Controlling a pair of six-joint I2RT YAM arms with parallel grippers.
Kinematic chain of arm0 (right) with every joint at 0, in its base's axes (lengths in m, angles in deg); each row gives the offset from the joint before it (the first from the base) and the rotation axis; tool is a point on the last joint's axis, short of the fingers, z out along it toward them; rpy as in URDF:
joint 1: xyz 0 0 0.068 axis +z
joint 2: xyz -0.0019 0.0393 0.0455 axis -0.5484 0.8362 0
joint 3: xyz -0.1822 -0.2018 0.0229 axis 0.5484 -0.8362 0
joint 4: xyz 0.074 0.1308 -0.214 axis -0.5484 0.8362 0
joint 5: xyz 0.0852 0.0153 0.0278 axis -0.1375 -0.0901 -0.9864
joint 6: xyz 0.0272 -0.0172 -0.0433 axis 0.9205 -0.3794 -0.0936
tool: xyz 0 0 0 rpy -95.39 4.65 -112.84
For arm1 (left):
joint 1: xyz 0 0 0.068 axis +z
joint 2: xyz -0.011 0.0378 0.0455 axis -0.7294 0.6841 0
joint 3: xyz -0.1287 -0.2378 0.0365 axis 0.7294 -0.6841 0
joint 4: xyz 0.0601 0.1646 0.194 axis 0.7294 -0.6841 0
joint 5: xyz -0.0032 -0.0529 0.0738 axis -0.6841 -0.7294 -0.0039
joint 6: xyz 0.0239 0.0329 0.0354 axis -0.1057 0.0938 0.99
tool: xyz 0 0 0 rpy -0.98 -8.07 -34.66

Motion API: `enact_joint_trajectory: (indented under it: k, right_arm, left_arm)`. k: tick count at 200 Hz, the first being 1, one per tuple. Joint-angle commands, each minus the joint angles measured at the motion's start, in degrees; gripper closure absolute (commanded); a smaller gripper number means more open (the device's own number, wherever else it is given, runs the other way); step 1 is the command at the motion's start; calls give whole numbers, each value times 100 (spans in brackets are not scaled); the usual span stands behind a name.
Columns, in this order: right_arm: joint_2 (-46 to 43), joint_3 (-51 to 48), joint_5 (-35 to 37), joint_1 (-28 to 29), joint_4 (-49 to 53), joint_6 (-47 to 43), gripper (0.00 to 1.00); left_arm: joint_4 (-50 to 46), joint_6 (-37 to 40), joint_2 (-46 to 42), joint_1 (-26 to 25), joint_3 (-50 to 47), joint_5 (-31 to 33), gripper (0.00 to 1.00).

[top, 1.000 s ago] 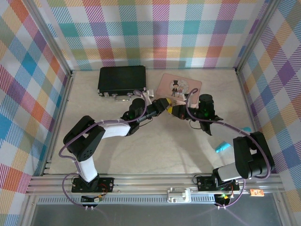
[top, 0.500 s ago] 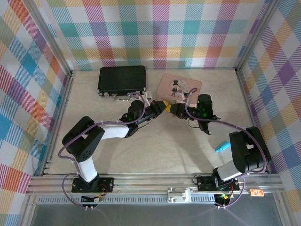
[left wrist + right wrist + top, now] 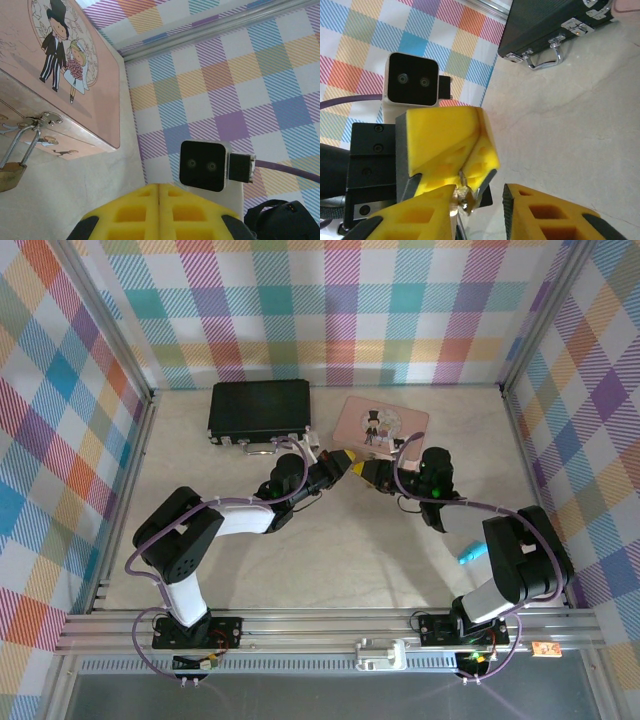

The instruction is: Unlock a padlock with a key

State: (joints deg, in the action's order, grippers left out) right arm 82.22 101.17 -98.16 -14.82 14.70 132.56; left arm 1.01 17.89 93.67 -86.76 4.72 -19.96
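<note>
At the near edge of the pale marbled desk (image 3: pixel 340 560) the two arms are bolted side by side. A small light-blue object (image 3: pixel 472 555) lies on the surface close to the right arm's elbow. Both arms reach inward to the middle of the desk. There the left gripper (image 3: pixel 350 461) and the right gripper (image 3: pixel 372 472) meet tip to tip, just in front of a pink rectangular tin with a bride-and-groom picture on its lid (image 3: pixel 380 423).

From overhead that meeting is two yellow tips almost touching, too small to read further. The right wrist camera is much closer. In it the left gripper (image 3: pixel 463 181) points down, its yellow fingers (image 3: pixel 445 140) tapering together and clamped on a tiny silvery metal key (image 3: pixel 464 194) at their very tip. The right gripper (image 3: pixel 480 197) has its own yellow fingers (image 3: pixel 545 212) apart, one on each side of that tip. The key sits just beside the left-hand one; I cannot tell whether they touch.

In the left wrist camera the left gripper (image 3: pixel 159 200) has its fingers (image 3: pixel 130 215) pressed flat along a single seam, and the right arm's wrist camera (image 3: pixel 202 165) faces them from beyond. This view also shows the small brass-gold padlock (image 3: pixel 10 175). It hangs at the left edge, cut by the frame, its thin silvery shackle looped through the metal hasp (image 3: pixel 46 119) on the front wall of the tin (image 3: pixel 85 65).

Farther back and to the left lies a black hard case with silvery latches and handle (image 3: pixel 260 408), which the right wrist camera also catches (image 3: pixel 555 25). Pastel plaid walls (image 3: pixel 330 310) close off the far side.
</note>
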Motion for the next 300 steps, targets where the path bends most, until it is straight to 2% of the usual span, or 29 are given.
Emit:
enact_joint_trajectory:
  k: [1,23,77,128,155,201,221,234,265,300]
  right_arm:
    - [27,-22,49,90,-320,44,71]
    - [86,37,62,96,-298,52,76]
    - [290,51,-37,134,-472,202,100]
    - [131,123,131,134,26,-141,100]
    - [170,224,136,134,63,-150,85]
    - [200,225,281,134,119,-203,73]
    - [89,152,591,134,403,-357,57]
    - [-90,48,827,136,525,-507,52]
    - [-243,115,664,133,745,-686,50]
    - [-273,90,473,142,366,-566,48]
  left_arm:
    - [311,11,-69,37,-103,102,100]
    - [307,12,-91,37,-120,83,100]
    - [635,-155,66,21,-129,98,100]
    - [567,-119,-4,-14,-146,108,100]
    - [609,-138,6,-68,-164,155,100]
    - [528,-75,-31,-76,-121,160,100]
    - [383,-3,-45,-77,-43,114,100]
    - [243,77,-78,-77,9,94,100]
    - [125,170,-122,-71,49,109,100]
    - [138,180,-90,-77,29,96,100]
